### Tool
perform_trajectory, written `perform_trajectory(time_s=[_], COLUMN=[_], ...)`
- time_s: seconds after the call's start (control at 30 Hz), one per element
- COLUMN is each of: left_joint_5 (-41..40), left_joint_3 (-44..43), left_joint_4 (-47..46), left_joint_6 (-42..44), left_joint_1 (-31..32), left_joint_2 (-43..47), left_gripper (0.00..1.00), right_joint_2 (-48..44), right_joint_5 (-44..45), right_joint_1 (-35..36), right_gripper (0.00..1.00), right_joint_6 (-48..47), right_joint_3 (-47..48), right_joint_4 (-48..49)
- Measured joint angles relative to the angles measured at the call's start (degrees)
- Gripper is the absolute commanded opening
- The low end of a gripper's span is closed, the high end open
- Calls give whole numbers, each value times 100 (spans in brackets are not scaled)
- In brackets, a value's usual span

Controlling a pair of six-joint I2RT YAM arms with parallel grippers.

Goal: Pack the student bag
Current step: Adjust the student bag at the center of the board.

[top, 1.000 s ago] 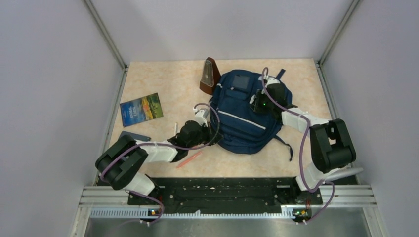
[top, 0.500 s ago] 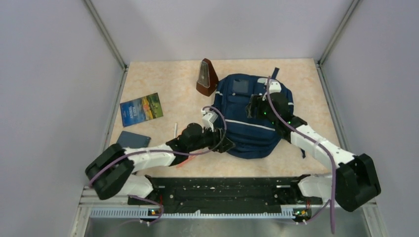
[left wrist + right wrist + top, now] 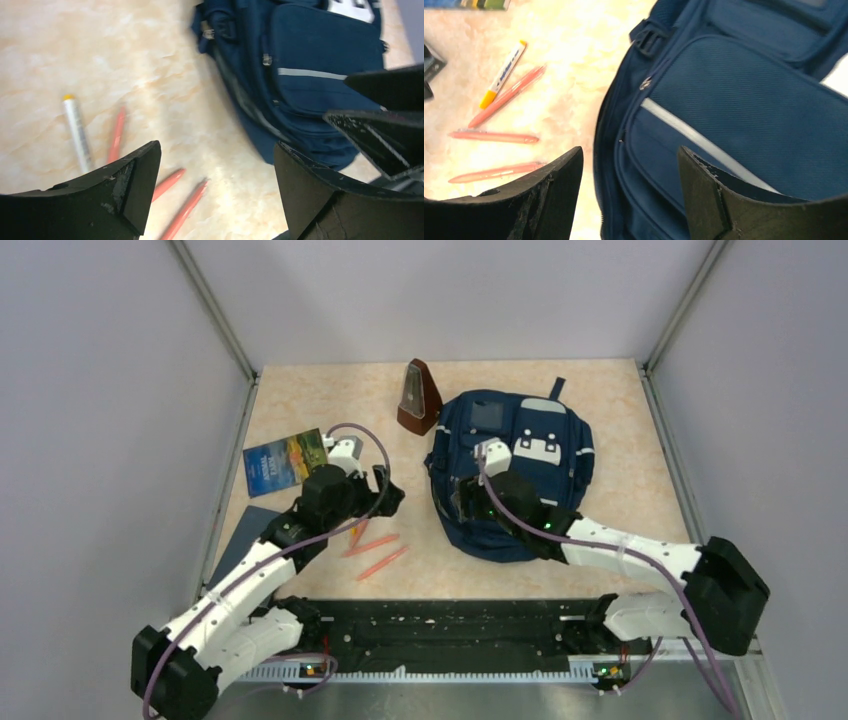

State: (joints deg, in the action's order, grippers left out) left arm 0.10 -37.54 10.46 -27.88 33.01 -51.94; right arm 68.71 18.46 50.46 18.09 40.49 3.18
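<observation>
Top external view, looking down on a pale marbled worktop walled on three sides. Nearest the camera, two arm bases are bolted to a black rail. From the base on the left, the left arm is stretched away over a dark blue-grey book, which is partly covered by it. Three salmon-pink pens are scattered just beyond, near the middle of the worktop.

The left end effector is held over this patch, its fingers spread wide with nothing between them. In the left wrist view, the pens and a white marker with a yellow cap are seen on the worktop beneath it.

The right arm is extended from the right base across towards the left. The right end effector is poised over the near left edge of the student bag, its fingers likewise parted and empty. Whether the bag is touched cannot be told.

The student bag, navy with a thin light stripe and pale grey patches, is laid flat, front up, on the right half of the worktop. Farther back on the left, a book with a landscape cover is laid flat. Towards the far edge, a brown pyramid-shaped metronome is stood just beside the bag's far left corner.
</observation>
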Motion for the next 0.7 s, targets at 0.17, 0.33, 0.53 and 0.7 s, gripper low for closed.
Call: perform_trajectory(time_s=[0.17,0.33,0.53,0.7], left_joint_5=[125,286,282,326], left_joint_3=[4,37,162,400], left_joint_4=[551,588,549,260], left_joint_6=[133,240,275,269], left_joint_1=[-601,-789,-802,-809], left_joint_2=[205,192,181,184], left_gripper=[88,88,88,84], right_joint_2=[1062,1993,2708,2844], right_joint_5=[238,431,1095,1473], right_joint_1=[483,612,756,828], right_gripper=[53,48,17,0], right_joint_6=[4,42,59,101], right_joint_3=[203,535,1204,1331], right_joint_4=[267,275,46,-46])
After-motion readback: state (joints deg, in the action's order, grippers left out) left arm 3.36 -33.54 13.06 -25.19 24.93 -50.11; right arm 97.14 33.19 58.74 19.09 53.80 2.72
